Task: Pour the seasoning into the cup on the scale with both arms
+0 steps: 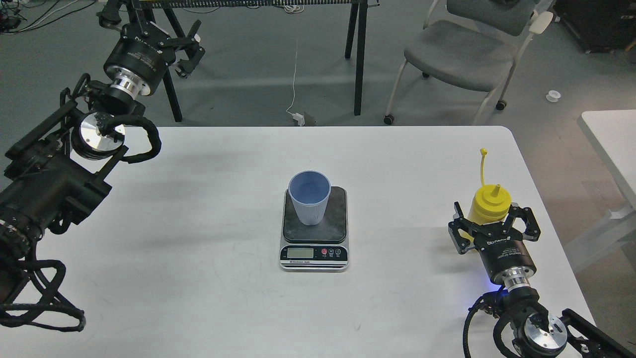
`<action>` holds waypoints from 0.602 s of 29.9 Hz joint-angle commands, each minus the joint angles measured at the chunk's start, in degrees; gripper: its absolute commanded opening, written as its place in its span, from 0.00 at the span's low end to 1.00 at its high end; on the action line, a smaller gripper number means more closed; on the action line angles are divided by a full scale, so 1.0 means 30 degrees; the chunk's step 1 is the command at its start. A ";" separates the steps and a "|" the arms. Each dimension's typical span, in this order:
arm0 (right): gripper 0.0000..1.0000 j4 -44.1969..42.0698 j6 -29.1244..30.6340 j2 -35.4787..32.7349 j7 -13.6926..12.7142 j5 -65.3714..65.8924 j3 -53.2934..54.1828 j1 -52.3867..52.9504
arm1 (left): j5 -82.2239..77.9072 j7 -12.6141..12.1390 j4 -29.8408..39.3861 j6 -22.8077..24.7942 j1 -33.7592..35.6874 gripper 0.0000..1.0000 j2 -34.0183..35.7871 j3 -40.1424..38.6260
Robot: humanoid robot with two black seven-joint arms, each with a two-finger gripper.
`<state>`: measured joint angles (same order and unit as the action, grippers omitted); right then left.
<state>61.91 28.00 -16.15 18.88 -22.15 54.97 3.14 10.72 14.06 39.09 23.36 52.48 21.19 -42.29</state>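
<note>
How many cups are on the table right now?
1. The blue cup stands on the scale at the table's middle. The only other container is the yellow bottle at the right.

Lettering is visible on both black robot grippers [493,227] [191,47] and the flat silver-fronted kitchen scale [314,258], but none is legible.
</note>
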 commanded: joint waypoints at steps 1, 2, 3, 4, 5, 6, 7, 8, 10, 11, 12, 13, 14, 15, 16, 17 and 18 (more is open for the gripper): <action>0.97 0.0105 -0.0001 -0.0064 0.0004 0.0001 0.0163 -0.0314 | 0.0000 0.0002 0.0008 -0.0023 -0.0002 0.99 -0.0002 0.0005; 0.97 0.0106 -0.0001 -0.0064 0.0004 -0.0028 0.0222 -0.0490 | 0.0000 0.0002 0.0008 -0.0024 -0.0002 0.99 -0.0002 -0.0024; 0.97 0.0164 -0.0001 -0.0064 0.0004 -0.0028 0.0309 -0.0665 | 0.0000 0.0002 0.0008 -0.0024 -0.0002 0.99 -0.0031 0.0005; 0.97 0.0222 -0.0001 -0.0064 0.0004 -0.0028 0.0455 -0.0812 | 0.0000 0.0002 0.0008 0.0005 -0.0002 0.99 -0.0031 -0.0024; 0.97 0.0339 -0.0001 -0.0064 0.0004 -0.0028 0.0544 -0.0988 | 0.0000 0.0002 0.0037 -0.0023 -0.0002 0.99 -0.0031 -0.0024; 0.98 0.0398 -0.0001 -0.0093 0.0004 -0.0028 0.0574 -0.1105 | 0.0000 0.0002 0.0037 -0.0024 -0.0002 0.99 -0.0031 -0.0024; 0.98 0.0457 -0.0001 -0.0123 0.0004 -0.0028 0.0603 -0.1252 | 0.0000 0.0002 0.0037 -0.0024 -0.0002 0.99 -0.0060 0.0005; 0.98 0.0544 -0.0001 -0.0181 0.0004 -0.0028 0.0603 -0.1369 | 0.0000 0.0002 0.0037 -0.0024 -0.0002 0.99 -0.0060 -0.0024; 0.98 0.0574 -0.0001 -0.0327 0.0004 -0.0028 0.0603 -0.1574 | 0.0000 0.0002 0.0037 -0.0024 -0.0002 0.99 -0.0060 -0.0024; 0.98 0.0574 -0.0001 -0.0386 0.0004 -0.0028 0.0603 -0.1691 | 0.0000 0.0002 0.0037 -0.0024 -0.0002 0.99 -0.0060 -0.0024; 0.98 0.0574 -0.0001 -0.0416 0.0004 -0.0028 0.0603 -0.1809 | 0.0000 0.0002 0.0037 -0.0024 -0.0002 0.99 -0.0060 0.0005; 0.98 0.0574 -0.0001 -0.0416 0.0004 -0.0028 0.0603 -0.1955 | 0.0000 0.0002 0.0037 -0.0024 -0.0002 0.99 -0.0031 0.0005; 0.98 0.0603 -0.0001 -0.0474 0.0004 -0.0028 0.0603 -0.2101 | 0.0000 0.0002 0.0037 -0.0024 -0.0002 0.99 -0.0031 -0.0024; 0.98 0.0604 -0.0001 -0.0562 0.0004 -0.0028 0.0603 -0.2248 | 0.0000 0.0002 0.0037 0.0005 -0.0002 0.99 -0.0002 -0.0024; 0.98 0.0749 -0.0001 -0.0707 0.0004 -0.0028 0.0603 -0.2423 | 0.0029 0.0002 0.0037 -0.0023 -0.0002 0.99 -0.0002 -0.0024; 0.98 0.0982 -0.0001 -0.0825 0.0004 -0.0028 0.0603 -0.2657 | 0.0001 0.0002 0.0037 -0.0024 -0.0002 0.99 0.0027 0.0005; 0.98 0.1245 -0.0001 -0.1000 0.0004 -0.0028 0.0603 -0.2978 | 0.0000 0.0031 0.0037 0.0005 -0.0002 0.99 0.0027 -0.0024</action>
<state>64.12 28.00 -18.08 18.90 -22.24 56.78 -3.84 10.72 14.06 39.21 23.29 52.48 21.14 -42.35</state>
